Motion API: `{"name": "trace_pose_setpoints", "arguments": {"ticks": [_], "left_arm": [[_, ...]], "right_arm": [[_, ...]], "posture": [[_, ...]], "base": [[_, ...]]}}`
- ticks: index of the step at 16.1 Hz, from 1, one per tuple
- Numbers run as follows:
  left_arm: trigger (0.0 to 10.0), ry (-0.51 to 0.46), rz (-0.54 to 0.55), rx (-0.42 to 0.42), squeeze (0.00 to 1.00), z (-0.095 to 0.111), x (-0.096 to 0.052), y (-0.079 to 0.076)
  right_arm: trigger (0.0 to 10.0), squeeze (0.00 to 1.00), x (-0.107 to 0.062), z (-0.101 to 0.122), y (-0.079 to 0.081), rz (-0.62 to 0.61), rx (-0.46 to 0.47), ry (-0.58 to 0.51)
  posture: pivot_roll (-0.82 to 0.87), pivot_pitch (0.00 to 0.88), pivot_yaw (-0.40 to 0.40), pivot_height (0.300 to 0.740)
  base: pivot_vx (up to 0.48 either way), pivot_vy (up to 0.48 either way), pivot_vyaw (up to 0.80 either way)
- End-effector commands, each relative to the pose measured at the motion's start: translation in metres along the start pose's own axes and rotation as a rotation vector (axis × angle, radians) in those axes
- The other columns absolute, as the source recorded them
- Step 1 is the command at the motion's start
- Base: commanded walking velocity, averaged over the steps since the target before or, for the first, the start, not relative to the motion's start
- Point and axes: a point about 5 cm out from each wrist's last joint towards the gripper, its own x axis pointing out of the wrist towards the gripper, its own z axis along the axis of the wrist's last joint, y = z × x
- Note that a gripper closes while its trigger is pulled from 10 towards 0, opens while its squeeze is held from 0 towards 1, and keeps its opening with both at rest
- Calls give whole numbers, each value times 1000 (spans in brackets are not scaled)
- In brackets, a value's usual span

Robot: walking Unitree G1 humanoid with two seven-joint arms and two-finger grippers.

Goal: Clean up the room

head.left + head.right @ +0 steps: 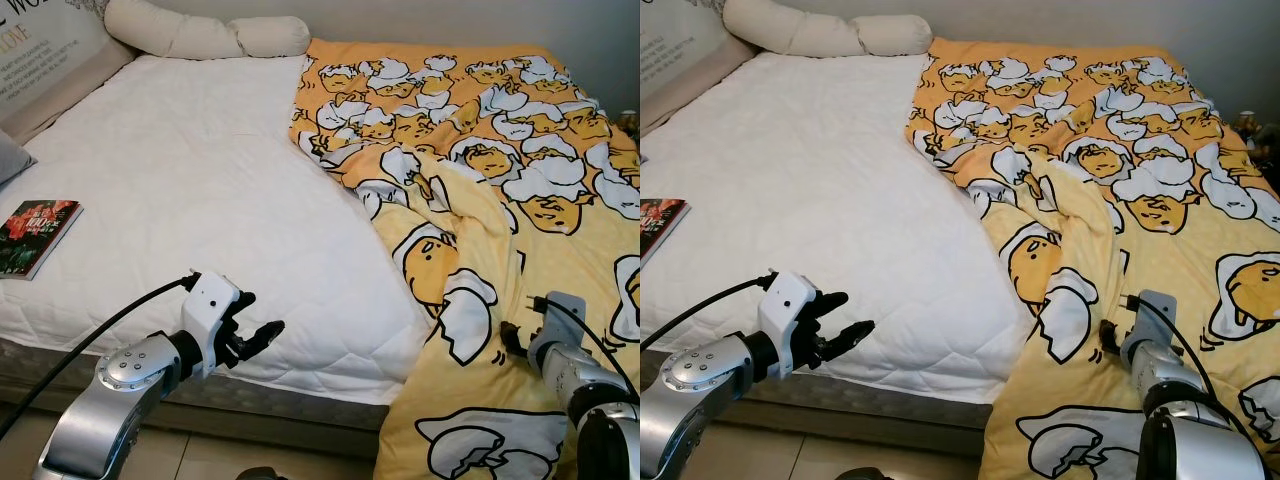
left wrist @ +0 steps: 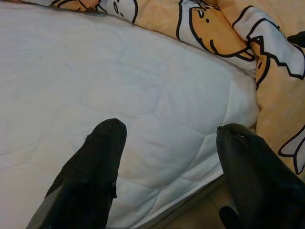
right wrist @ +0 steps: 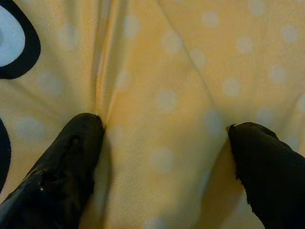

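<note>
left eye view: a yellow blanket (image 1: 480,200) covers the bed's right half, and a book (image 1: 35,235) lies on the white mattress (image 1: 200,190) at left. the left gripper (image 1: 262,335) hovers at the mattress edge.

left wrist view: its fingers (image 2: 90,176) are spread.

right wrist view: the right gripper (image 3: 164,143) presses spread fingers into the blanket.
</note>
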Motion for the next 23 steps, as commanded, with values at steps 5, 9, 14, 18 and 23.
{"name": "trace_pose_setpoints", "arguments": {"ticks": [5, 9, 14, 18, 23], "left_arm": [[10000, 8, -10, 6, 0, 2, -3, -1], [10000, 14, -21, 12, 0, 3, -4, 0], [10000, 15, -26, 8, 0, 3, -3, -1], [10000, 19, -36, 1, 0, 2, -4, -3], [10000, 20, -47, -5, 0, 2, 0, -3]], "right_arm": [[0, 0, 0, -23, 2, 15, 35, 81], [0, 0, 0, -19, 3, 16, 44, 69], [0, 0, 0, -20, 2, 12, 43, 70], [0, 0, -1, -21, -5, -21, 47, 64], [0, 0, -1, -22, -11, -52, 49, 57]], "posture": [[161, 0, 21, 740], [159, 0, 30, 740], [159, 0, 26, 740], [153, 0, 33, 740], [144, 0, 32, 740]], "base": [[0, 0, 0], [0, 0, 0], [0, 0, 0], [0, 0, 0], [0, 0, 0]]}}
